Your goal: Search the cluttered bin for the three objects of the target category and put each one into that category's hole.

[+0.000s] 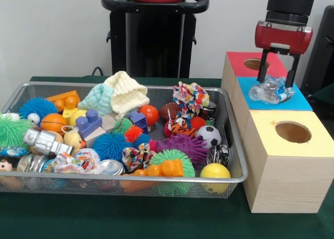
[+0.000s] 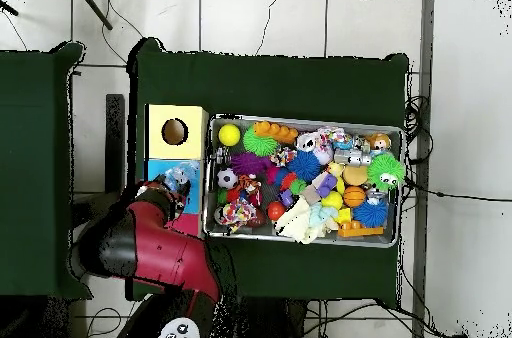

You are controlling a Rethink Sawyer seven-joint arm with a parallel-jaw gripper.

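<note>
Gripper (image 1: 276,87): over the blue box (image 1: 300,102), jaws open around a crumpled clear plastic bottle (image 1: 270,91), which lies on the blue top.

Boxes: three in a row beside the bin's end; red box (image 1: 245,61), blue box, yellow box (image 1: 292,145). Round holes show in the red and yellow tops.

Bin (image 1: 236,160): wire mesh, on green cloth, full of toys. Yellow ball (image 1: 215,171) in a corner next to the yellow box; soccer ball (image 1: 209,135) near that same end; folded cloths (image 1: 122,93) at the far edge.

Wire-mesh metal bin (image 1: 229,124), pale wooden boxes (image 1: 276,189), crinkled clear plastic bottle (image 1: 269,90)
</note>
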